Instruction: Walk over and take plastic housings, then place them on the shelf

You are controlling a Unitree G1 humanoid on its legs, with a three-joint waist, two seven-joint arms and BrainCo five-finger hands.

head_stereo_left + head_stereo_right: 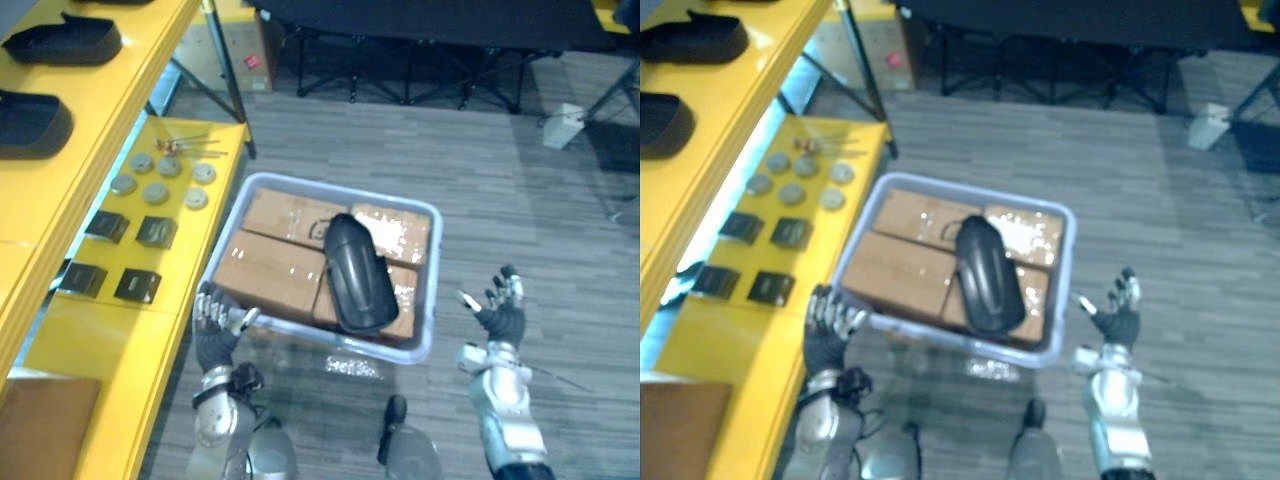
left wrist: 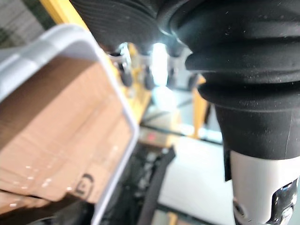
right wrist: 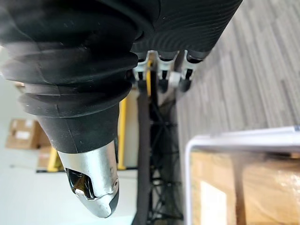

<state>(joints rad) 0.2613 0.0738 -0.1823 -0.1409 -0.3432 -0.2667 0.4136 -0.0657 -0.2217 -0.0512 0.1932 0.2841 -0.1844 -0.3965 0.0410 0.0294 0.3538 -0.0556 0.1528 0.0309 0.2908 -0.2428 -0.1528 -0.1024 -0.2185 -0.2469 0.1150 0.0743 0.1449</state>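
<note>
Pickup pending: left robot hand point(image 1: 213, 335) and right robot hand point(image 1: 503, 318) spread, seemingly empty. Next, the right hand must grasp the plastic housing point(image 1: 358, 275) between them.

Cardboard boxes point(image 1: 268, 272) fill white tub point(image 1: 332, 186) — grey discs point(image 1: 155, 192) beside.

A workshop or parts store; a yellow shelf point(image 1: 135, 72) carries black plastic housings point(image 1: 75, 40), metal discs point(image 1: 155, 190) and small black parts point(image 1: 137, 286); a crate point(image 1: 427, 325) of cardboard boxes point(image 1: 270, 275) sits on grey floor point(image 1: 520, 200).
</note>
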